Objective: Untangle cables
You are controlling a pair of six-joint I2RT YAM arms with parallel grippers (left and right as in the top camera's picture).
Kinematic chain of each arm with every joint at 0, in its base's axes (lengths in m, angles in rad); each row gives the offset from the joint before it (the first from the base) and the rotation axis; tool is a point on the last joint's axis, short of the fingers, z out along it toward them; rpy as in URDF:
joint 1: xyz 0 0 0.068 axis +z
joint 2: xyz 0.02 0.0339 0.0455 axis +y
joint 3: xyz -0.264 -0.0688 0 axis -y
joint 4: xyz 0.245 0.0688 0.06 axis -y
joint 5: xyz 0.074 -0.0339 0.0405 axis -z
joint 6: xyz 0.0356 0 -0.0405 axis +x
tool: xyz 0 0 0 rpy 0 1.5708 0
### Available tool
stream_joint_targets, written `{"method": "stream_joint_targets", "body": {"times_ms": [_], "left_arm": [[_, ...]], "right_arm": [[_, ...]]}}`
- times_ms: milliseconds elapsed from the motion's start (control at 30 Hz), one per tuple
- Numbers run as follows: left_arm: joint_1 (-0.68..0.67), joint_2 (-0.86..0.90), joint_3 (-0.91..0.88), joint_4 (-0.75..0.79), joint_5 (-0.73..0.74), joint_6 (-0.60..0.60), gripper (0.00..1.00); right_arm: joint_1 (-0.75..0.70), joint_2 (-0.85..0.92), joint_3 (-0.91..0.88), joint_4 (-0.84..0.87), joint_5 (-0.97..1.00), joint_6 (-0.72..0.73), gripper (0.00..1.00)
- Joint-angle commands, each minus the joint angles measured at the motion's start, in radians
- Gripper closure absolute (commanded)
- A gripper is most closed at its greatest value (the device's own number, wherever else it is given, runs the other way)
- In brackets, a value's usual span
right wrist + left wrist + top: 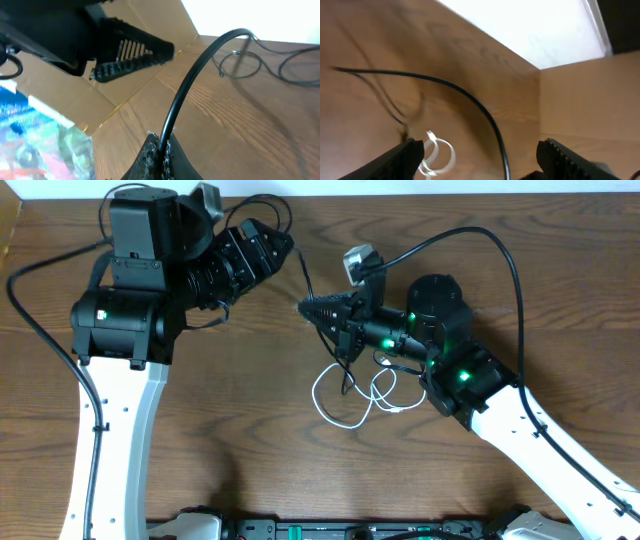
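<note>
Dark wood-grain table (pixel 250 450) carries looped white cable (pixel 345 425); cardboard panels (pixel 55 95) beyond

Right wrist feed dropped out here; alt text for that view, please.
The right hand is shut on a black cable that arcs up over the wooden table. The left hand sits upper left; more cable loops lie upper right.

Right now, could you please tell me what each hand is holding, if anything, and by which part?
Right hand: shut on a black cable, pinched along its cord, not at a plug. Left hand: open, holding nothing.
</note>
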Motion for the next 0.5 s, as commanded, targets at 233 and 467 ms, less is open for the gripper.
{"method": "stream_joint_targets", "body": {"times_ms": [233,467], "left_arm": [[-0.002,-0.019,0.015,-0.027,0.206,-0.267,0.34],[-0.003,-0.019,0.015,-0.027,0.238,-0.288,0.41]], "right_arm": [[0.001,-0.019,0.005,0.047,-0.092,-0.074,0.99],[0.001,-0.019,0.005,0.047,-0.092,-0.074,0.99]]}}
